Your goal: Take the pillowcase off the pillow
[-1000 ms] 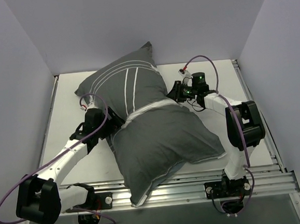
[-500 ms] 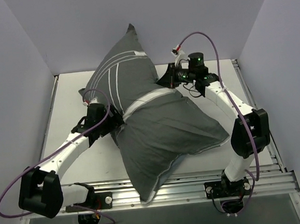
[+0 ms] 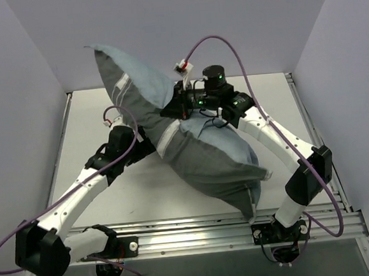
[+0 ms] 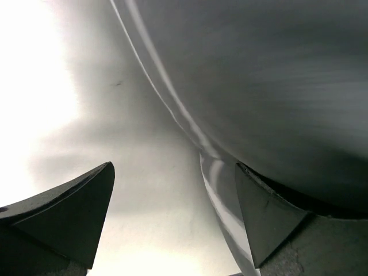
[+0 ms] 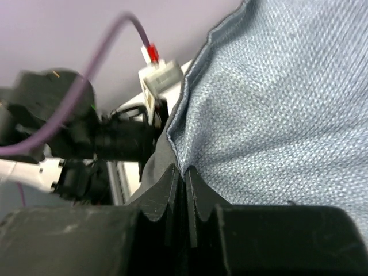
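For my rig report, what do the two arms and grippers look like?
Both the left arm and right arm have white links, black joints and looping purple cables. The left gripper and right gripper have dark wedge-shaped fingers. Green lights glow near the right wrist.

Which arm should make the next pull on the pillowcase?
Right. The right fingers are shut on the pillowcase at its seam edge, so that arm can pull at once. The left fingers stand open against the fabric, clamping nothing.
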Motion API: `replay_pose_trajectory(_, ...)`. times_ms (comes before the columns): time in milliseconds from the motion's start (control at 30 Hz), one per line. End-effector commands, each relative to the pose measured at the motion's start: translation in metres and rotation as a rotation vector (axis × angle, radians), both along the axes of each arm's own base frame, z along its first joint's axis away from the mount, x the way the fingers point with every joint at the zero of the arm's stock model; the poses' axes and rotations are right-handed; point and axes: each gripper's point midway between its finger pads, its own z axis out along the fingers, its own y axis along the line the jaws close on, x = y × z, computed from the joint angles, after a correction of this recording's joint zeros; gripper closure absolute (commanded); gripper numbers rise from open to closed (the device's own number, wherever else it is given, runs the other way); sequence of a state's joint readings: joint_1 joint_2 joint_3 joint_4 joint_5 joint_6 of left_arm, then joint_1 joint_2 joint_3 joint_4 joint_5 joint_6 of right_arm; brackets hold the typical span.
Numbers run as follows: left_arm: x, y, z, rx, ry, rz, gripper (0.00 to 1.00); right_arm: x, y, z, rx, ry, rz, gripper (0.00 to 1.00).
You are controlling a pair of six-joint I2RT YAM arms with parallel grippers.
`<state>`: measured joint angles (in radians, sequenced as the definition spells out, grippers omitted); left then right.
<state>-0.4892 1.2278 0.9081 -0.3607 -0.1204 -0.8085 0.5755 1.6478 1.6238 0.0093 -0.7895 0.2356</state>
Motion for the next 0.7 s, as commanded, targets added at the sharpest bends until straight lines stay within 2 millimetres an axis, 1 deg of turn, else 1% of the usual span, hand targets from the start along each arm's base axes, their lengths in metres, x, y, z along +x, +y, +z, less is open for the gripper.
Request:
replay_pose_trajectory(0,-0.018,0.025,0.039,-0.053,-0.122,0.095,0.06,-0.059,0.04,-0.032,-0.033,0.051,0.177,1.0)
replay_pose_trajectory(33,-0.033,0.037,0.027,-0.016,-0.071,0.117,0.06,-0.065,0.046,-0.048,-0.053,0.074,0.194,1.0)
replay_pose_trajectory(67,-0.043,0.044,0.026,-0.013,-0.061,0.132,0.06,-0.071,0.05,-0.068,-0.071,0.103,0.207,1.0)
replay_pose_trajectory(100,-0.056,0.054,0.033,-0.019,-0.082,0.143,0.06,-0.078,0.057,-0.082,-0.089,0.126,0.211,1.0)
replay_pose_trajectory(133,-0.071,0.065,0.027,0.009,-0.051,0.154,0.06,-0.078,0.06,-0.099,-0.111,0.155,0.207,1.0)
replay_pose_trajectory(167,-0.08,0.071,0.032,0.01,-0.06,0.156,0.06,-0.081,0.062,-0.115,-0.128,0.181,0.203,1.0)
replay_pose_trajectory(200,-0.091,0.078,0.051,-0.015,-0.111,0.16,0.06,-0.08,0.066,-0.125,-0.152,0.191,0.181,1.0)
replay_pose_trajectory(233,-0.103,0.087,0.049,0.009,-0.088,0.169,0.06,-0.08,0.069,-0.139,-0.178,0.213,0.17,1.0)
replay_pose_trajectory(267,-0.11,0.092,0.057,0.007,-0.108,0.171,0.06,-0.081,0.072,-0.144,-0.187,0.226,0.166,0.86)
replay_pose_trajectory(333,-0.128,0.104,0.079,-0.007,-0.147,0.182,0.06,-0.089,0.082,-0.14,-0.185,0.225,0.192,0.65)
replay_pose_trajectory(367,-0.132,0.109,0.087,-0.005,-0.166,0.191,0.06,-0.093,0.084,-0.137,-0.193,0.223,0.196,0.54)
replay_pose_trajectory(400,-0.137,0.113,0.094,-0.005,-0.18,0.192,0.06,-0.092,0.089,-0.122,-0.179,0.187,0.198,0.5)
replay_pose_trajectory(433,-0.142,0.117,0.104,-0.004,-0.192,0.195,0.06,-0.094,0.093,-0.114,-0.184,0.161,0.183,0.45)
replay_pose_trajectory(467,-0.143,0.12,0.108,0.009,-0.2,0.199,0.06,-0.095,0.092,-0.111,-0.202,0.159,0.174,0.39)
replay_pose_trajectory(500,-0.144,0.122,0.112,0.017,-0.206,0.196,0.06,-0.096,0.092,-0.103,-0.209,0.143,0.164,0.37)
replay_pose_trajectory(533,-0.144,0.123,0.114,0.03,-0.21,0.195,0.06,-0.096,0.095,-0.086,-0.198,0.096,0.151,0.34)
replay_pose_trajectory(567,-0.144,0.125,0.117,0.041,-0.22,0.191,0.06,-0.097,0.093,-0.08,-0.2,0.085,0.143,0.31)
replay_pose_trajectory(600,-0.141,0.126,0.117,0.055,-0.216,0.196,0.06,-0.097,0.092,-0.074,-0.197,0.07,0.133,0.3)
replay_pose_trajectory(633,-0.14,0.125,0.117,0.059,-0.218,0.195,0.06,-0.098,0.089,-0.061,-0.183,0.048,0.121,0.29)
replay_pose_trajectory(667,-0.138,0.124,0.117,0.069,-0.218,0.189,0.06,-0.094,0.083,-0.06,-0.198,0.04,0.078,0.27)
